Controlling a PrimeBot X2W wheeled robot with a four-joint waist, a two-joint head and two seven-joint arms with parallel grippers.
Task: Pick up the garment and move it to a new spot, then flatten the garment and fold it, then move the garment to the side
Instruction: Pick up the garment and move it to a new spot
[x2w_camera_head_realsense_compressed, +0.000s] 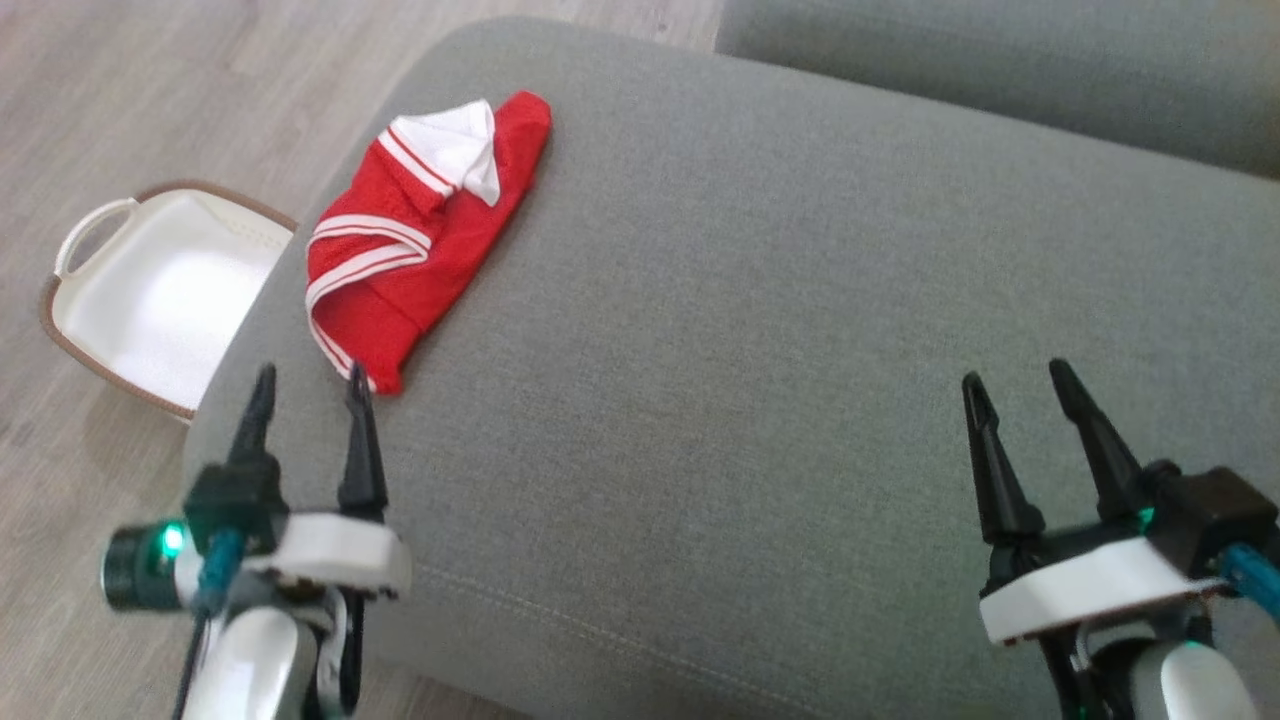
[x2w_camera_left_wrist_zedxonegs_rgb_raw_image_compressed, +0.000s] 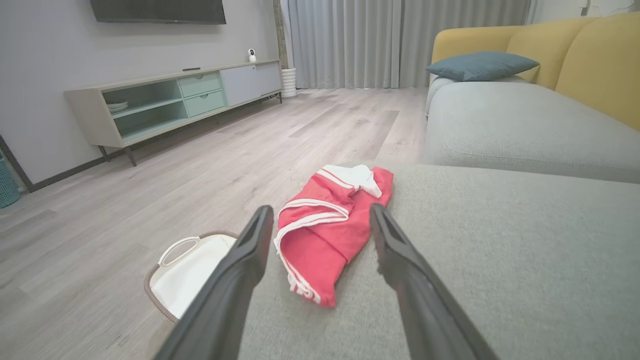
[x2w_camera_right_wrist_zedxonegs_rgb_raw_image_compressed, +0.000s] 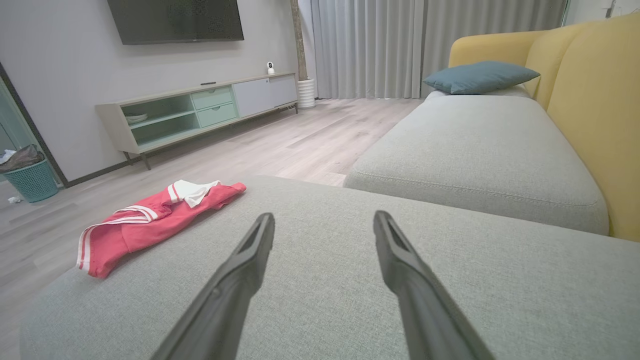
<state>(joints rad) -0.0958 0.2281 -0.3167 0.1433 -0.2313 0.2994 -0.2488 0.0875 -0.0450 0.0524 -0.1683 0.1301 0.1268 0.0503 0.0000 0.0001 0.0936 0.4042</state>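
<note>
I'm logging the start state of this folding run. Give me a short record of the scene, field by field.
garment: red with white stripes, bunched up, near the left edge of the grey cushion
left end effector: open, empty, pointing at the garment's near end
right end effector: open, empty, over bare cushion well to the garment's right
basket: white, on the floor beside the cushion's left edge, nothing visible inside
task stage: garment not yet picked up
</note>
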